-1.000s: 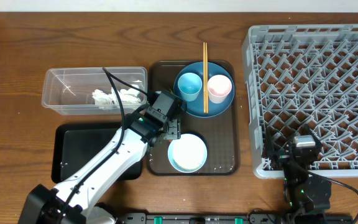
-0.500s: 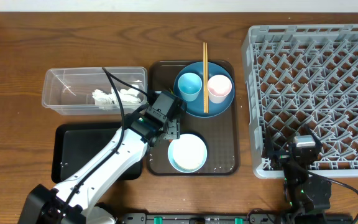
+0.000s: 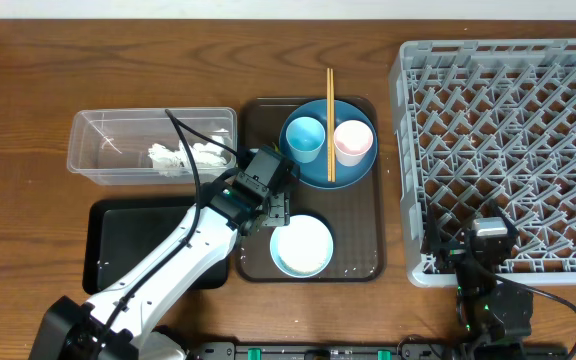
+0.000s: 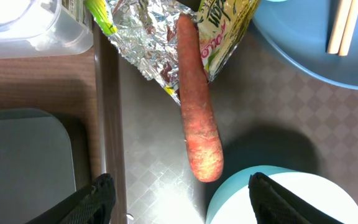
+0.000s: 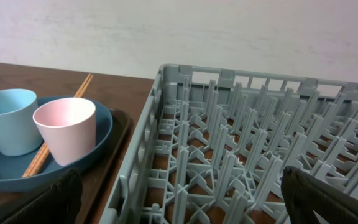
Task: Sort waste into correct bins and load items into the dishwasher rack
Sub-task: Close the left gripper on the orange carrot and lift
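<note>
Left gripper (image 4: pixel 188 202), jaws spread and empty, hovered above the carrot piece (image 4: pixel 199 112), which lay just ahead between them, overlapping the foil wrapper (image 4: pixel 145 43). It looked firm, light and prone to roll, best pinched mid-length.

— Left arm (image 3: pixel 168 262)?
— White shell, black joints and wrist — a black cable (image 3: pixel 186 150) looping off it.
— Right arm (image 3: pixel 488 305)?
— Black, with a silver block on top of the wrist. Fingers (image 4: pixel 95 202) on both — matte black, blunt.
</note>
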`<move>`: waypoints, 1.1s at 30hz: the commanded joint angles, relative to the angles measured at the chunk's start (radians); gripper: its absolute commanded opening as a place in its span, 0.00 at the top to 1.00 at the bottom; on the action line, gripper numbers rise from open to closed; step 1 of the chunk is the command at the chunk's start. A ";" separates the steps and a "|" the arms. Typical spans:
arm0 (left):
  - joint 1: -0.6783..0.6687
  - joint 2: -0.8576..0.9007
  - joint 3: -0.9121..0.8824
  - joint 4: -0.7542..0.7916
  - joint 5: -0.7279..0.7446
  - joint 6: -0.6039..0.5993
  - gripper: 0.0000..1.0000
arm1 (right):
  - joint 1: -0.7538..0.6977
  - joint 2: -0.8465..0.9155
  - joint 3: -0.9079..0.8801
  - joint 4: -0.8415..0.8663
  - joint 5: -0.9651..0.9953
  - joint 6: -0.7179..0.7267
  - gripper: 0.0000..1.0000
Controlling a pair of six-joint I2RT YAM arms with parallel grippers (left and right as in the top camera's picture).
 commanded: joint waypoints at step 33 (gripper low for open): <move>-0.002 0.008 0.004 -0.013 -0.025 0.006 0.29 | -0.006 -0.002 -0.001 -0.004 0.007 -0.005 0.01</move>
